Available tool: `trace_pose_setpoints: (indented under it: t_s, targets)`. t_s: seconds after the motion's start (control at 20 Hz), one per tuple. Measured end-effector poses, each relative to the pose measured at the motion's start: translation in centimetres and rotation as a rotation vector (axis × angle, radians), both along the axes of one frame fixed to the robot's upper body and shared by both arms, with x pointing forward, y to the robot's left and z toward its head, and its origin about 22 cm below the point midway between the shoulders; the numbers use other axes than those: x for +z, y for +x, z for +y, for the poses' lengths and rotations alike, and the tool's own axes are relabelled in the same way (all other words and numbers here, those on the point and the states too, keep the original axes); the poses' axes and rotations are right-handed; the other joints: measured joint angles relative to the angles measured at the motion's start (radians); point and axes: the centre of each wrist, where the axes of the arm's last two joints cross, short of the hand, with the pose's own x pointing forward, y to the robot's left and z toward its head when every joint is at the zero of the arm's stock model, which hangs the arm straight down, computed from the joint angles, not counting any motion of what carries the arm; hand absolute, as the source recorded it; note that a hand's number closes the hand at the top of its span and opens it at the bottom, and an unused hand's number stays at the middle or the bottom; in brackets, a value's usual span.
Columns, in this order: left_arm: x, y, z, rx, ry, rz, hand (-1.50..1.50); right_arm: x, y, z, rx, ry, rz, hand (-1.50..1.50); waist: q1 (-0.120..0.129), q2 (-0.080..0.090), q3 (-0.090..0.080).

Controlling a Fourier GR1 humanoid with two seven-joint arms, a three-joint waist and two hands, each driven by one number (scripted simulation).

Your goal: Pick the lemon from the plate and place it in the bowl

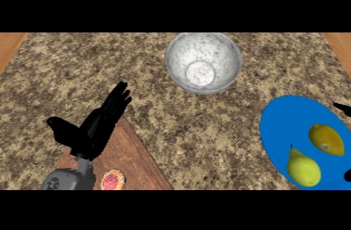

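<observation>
The yellow lemon (327,139) lies on the blue plate (277,127) at the right edge, with a yellow-green pear (303,168) in front of it. The speckled white bowl (204,62) stands empty at the counter's far middle. My left hand (96,127) is open over the lower left, fingers straight and pointing up-right, far from both plate and bowl. Of my right hand (341,106) only small black tips show at the right edge, beside the plate and close to the lemon.
A wooden board (140,159) lies at the lower left, partly under my left forearm. A small round pastry with red filling (113,180) sits on it. Granite counter stretches between the board, bowl and plate.
</observation>
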Motion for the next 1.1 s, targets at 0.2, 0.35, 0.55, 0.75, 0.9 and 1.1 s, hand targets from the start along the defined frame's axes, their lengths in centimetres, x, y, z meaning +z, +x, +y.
trace_pose_setpoints:
  t_s: [0.2, 0.35, 0.55, 0.75, 0.9, 1.1]
  targets:
    - [0.3, 0.6, -0.2, 0.000, 0.001, 0.005, 0.00, -0.8, 0.1, 1.1, -0.009, -0.001, -0.009, -1.50, -0.001, 0.000, 0.000]
    - [0.2, 0.9, -1.0, -0.001, -0.002, 0.002, 0.00, -1.4, 0.4, 0.7, -0.018, -0.001, -0.015, -1.50, -0.001, 0.000, 0.000]
    - [0.1, 0.5, -0.6, -0.005, -0.001, 0.000, 0.00, -2.7, 0.3, 0.6, -0.025, -0.005, -0.012, -1.50, 0.000, 0.000, 0.000]
    - [0.5, 0.6, -0.5, -0.006, 0.000, 0.000, 0.00, -4.0, 0.7, 0.9, -0.032, -0.001, -0.014, -1.50, 0.000, 0.000, 0.000]
    - [0.3, 0.4, -0.5, -0.002, -0.001, -0.004, 0.00, -4.4, 0.9, 0.9, -0.038, 0.002, -0.016, -1.50, 0.000, 0.000, 0.000]
    - [0.1, 0.3, 0.3, -0.002, 0.004, -0.003, 0.00, -5.6, 0.5, 1.1, -0.039, 0.012, -0.029, 1.50, 0.000, 0.000, 0.000]
